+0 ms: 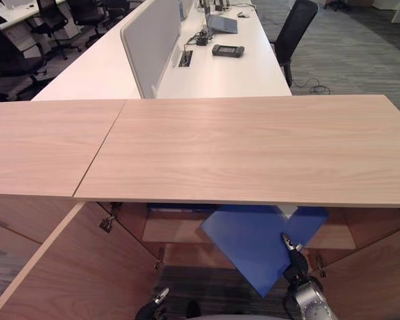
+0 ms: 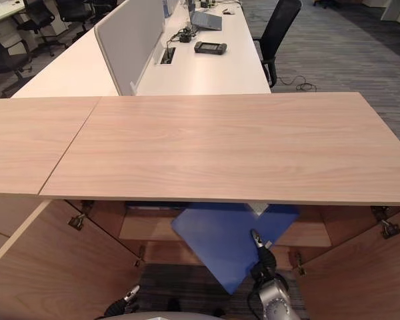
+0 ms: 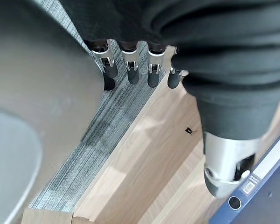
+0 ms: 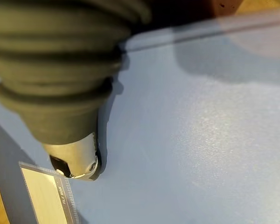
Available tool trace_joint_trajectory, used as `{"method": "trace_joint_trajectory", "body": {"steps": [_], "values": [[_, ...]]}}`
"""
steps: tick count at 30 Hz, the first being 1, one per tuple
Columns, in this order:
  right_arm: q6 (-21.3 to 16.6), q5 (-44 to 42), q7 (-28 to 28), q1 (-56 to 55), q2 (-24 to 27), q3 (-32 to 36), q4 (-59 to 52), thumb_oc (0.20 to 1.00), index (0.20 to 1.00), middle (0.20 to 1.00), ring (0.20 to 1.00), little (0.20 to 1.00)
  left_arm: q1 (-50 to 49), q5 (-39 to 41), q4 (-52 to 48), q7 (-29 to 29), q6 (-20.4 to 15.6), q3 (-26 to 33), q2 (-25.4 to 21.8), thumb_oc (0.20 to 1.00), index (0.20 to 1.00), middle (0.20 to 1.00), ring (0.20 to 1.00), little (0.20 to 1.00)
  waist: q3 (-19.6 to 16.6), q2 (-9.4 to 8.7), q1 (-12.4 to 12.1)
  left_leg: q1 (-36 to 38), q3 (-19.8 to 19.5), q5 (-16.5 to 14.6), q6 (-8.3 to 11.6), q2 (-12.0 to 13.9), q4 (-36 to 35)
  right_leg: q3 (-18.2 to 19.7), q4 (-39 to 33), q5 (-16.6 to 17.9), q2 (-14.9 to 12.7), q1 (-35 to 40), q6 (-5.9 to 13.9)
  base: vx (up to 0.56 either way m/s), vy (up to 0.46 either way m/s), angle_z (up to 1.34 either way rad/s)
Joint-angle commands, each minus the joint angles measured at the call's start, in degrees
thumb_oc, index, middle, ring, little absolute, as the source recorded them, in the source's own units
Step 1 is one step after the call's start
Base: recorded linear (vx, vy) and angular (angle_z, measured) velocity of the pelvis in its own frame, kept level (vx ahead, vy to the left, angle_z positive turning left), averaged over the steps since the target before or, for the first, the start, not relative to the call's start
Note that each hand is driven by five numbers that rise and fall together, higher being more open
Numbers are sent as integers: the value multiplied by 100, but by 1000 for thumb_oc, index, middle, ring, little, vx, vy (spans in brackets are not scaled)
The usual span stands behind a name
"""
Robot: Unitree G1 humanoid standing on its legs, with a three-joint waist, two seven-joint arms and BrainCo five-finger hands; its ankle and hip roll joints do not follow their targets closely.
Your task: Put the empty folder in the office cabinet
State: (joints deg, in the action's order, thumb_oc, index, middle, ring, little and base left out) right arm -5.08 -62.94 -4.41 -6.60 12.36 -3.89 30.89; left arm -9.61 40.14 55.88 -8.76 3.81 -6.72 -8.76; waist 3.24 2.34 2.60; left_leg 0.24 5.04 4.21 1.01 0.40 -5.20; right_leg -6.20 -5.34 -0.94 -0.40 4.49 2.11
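Left hand [image 1: 153,305] sits low at the near edge of your eye views, just beside the left cabinet door [image 1: 73,273]. In its wrist view you see its fingers [image 3: 130,70] hanging nearly straight and relaxed over grey carpet [image 3: 107,126], holding nothing.

Moving right, you have one office cabinet [image 1: 253,147] with a light wood top, its two doors swung open: the left one, and the right cabinet door [image 1: 373,273]. One inner shelf [image 1: 173,230] shows under the top.

You have two blue folders [image 1: 257,243], one on the shelf at left and one lying in the cabinet opening between the doors. That one is tilted like a diamond: one corner points down toward the robot, the opposite part is hidden under the cabinet top. Its long axis cannot be told from what shows. One folder's spine [image 3: 266,179] carries a white label and a round finger hole; a clear label pocket [image 4: 44,193] also shows. Print is present, but read nothing from it.

Right hand [image 1: 295,257] lies against the tilted folder's lower right edge. One finger [image 4: 77,158] rests on the blue cover. The hand clamps the folder.

Behind the cabinet stands one long white desk [image 1: 220,73] with one divider panel [image 1: 150,40] and several black office chairs [image 1: 295,30].
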Motion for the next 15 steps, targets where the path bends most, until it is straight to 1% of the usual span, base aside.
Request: {"method": "trace_joint_trajectory", "body": {"steps": [1, 2, 3, 4, 5, 8, 10, 11, 13, 14, 15], "values": [[-676, -142, 265, 959, 51, 247, -805, 200, 200, 200, 200, 200, 174, 485, -234, 162, -49, -316, 76, 1000, 1000, 1000, 1000, 1000, 499, -186, -74, -213, 83, -476, -44, 6, 256, 77, 34, 332, -356, -657, 527, -376, 132, -37], [-729, -124, 325, 1171, 92, 201, -912, 200, 200, 200, 200, 200, 218, 566, -352, 200, -95, -388, 48, 1000, 1000, 1000, 1000, 1000, 634, -171, -82, -398, 130, -499, -78, -15, 347, 99, 55, 395, -408, -826, 552, -297, 103, -56], [-729, -124, 325, 1171, 92, 201, -912, 200, 200, 200, 200, 200, 218, 566, -352, 200, -95, -388, 48, 1000, 1000, 1000, 1000, 1000, 634, -171, -82, -398, 130, -499, -78, -15, 347, 99, 55, 395, -408, -826, 552, -344, 160, -55], [-825, -143, 437, 1529, 91, 126, -1157, 200, 200, 200, 200, 200, 279, 727, -611, 262, -149, -531, 17, 1000, 1000, 1000, 1000, 1000, 825, -148, -101, -803, 237, -535, -145, -58, 527, 186, 226, 487, -511, -1272, 581, -231, 109, -58], [-825, -141, 442, 1536, 90, 127, -1158, 200, 200, 200, 200, 200, 283, 729, -616, 266, -147, -531, 16, 1000, 1000, 1000, 1000, 1000, 809, -150, -111, -838, 248, -542, -148, -56, 546, 198, 247, 482, -511, -1311, 583, -356, 177, -39], [-979, -168, 572, 1931, 62, 58, -1415, 200, 200, 200, 200, 200, 472, 837, -865, 342, -228, -749, -85, 1000, 1000, 1000, 1000, 1000, 1069, -186, -157, -1489, 389, -611, -237, -130, 908, 231, 748, 498, -670, -2038, 621, -240, 124, -35], [-1049, -136, 669, 2163, 43, 1, -1468, 200, 200, 200, 200, 200, 560, 755, -1015, 405, -284, -820, -169, 1000, 1000, 1000, 1000, 1000, 1175, -197, -189, -1800, 494, -656, -276, -177, 1101, 134, 966, 489, -821, -2365, 664, -180, 122, -22], [-1069, -147, 701, 2245, 41, -46, -1504, 200, 200, 200, 200, 200, 596, 724, -1093, 403, -303, -859, -215, 1000, 1000, 1000, 1000, 1000, 1229, -211, -207, -1958, 543, -674, -277, -188, 1208, 49, 1046, 495, -899, -2507, 658, -154, 77, -15], [-1123, -135, 783, 2308, 54, -107, -1616, 200, 200, 200, 200, 200, 707, 708, -1268, 464, -337, -934, -307, 1000, 1000, 1000, 1000, 1000, 1398, -265, -233, -2251, 542, -724, -279, -208, 1536, -29, 1238, 492, -970, -2742, 605, -94, -9, -27], [-1195, -154, 889, 2373, 15, -91, -1750, 200, 200, 200, 200, 200, 858, 690, -1477, 581, -405, -955, -443, 1000, 1000, 1000, 1000, 1000, 1467, -239, -259, -2622, 403, -960, -229, -182, 1915, -162, 1486, 273, -1057, -2999, 578, -97, -55, -16], [-1195, -152, 892, 2377, 16, -90, -1758, 200, 200, 200, 200, 200, 863, 691, -1482, 583, -406, -954, -442, 1000, 1000, 1000, 1000, 1000, 1488, -258, -236, -2721, 464, -794, -265, -192, 1935, -201, 1475, 409, -1088, -3077, 531, 2, -52, 13]]}}
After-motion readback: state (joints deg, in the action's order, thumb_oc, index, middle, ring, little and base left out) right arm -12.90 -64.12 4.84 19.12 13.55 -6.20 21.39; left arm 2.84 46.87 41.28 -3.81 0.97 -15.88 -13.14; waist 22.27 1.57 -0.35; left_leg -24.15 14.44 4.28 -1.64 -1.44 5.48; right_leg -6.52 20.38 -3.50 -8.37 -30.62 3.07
